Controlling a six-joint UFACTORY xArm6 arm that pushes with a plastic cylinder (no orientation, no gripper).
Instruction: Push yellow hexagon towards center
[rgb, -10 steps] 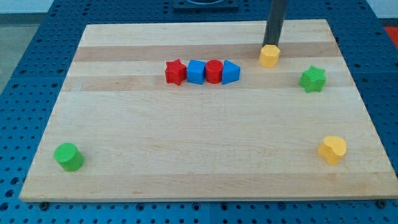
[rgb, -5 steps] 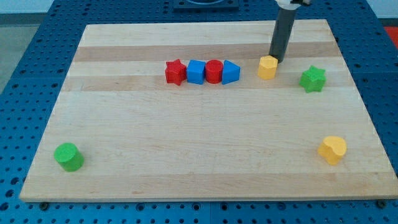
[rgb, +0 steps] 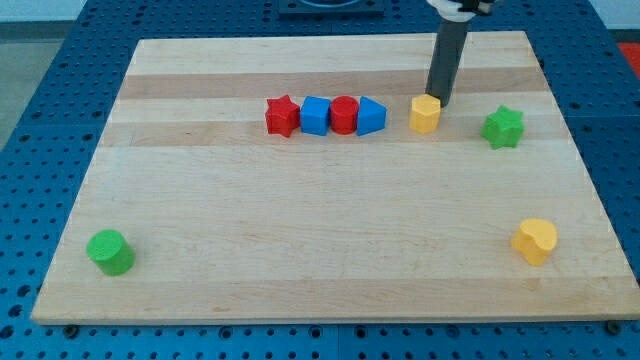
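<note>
The yellow hexagon sits on the wooden board in the upper right part, just right of a row of blocks. My tip touches the hexagon's upper right edge; the dark rod rises from there to the view's top. The hexagon stands a short gap to the right of the blue block that ends the row.
The row holds a red star, a blue cube, a red cylinder and the blue block. A green star lies right of the hexagon. A yellow heart sits lower right, a green cylinder lower left.
My tip has moved down and slightly left, pushing the yellow hexagon down and left toward the row of blocks. The other blocks have not moved.
</note>
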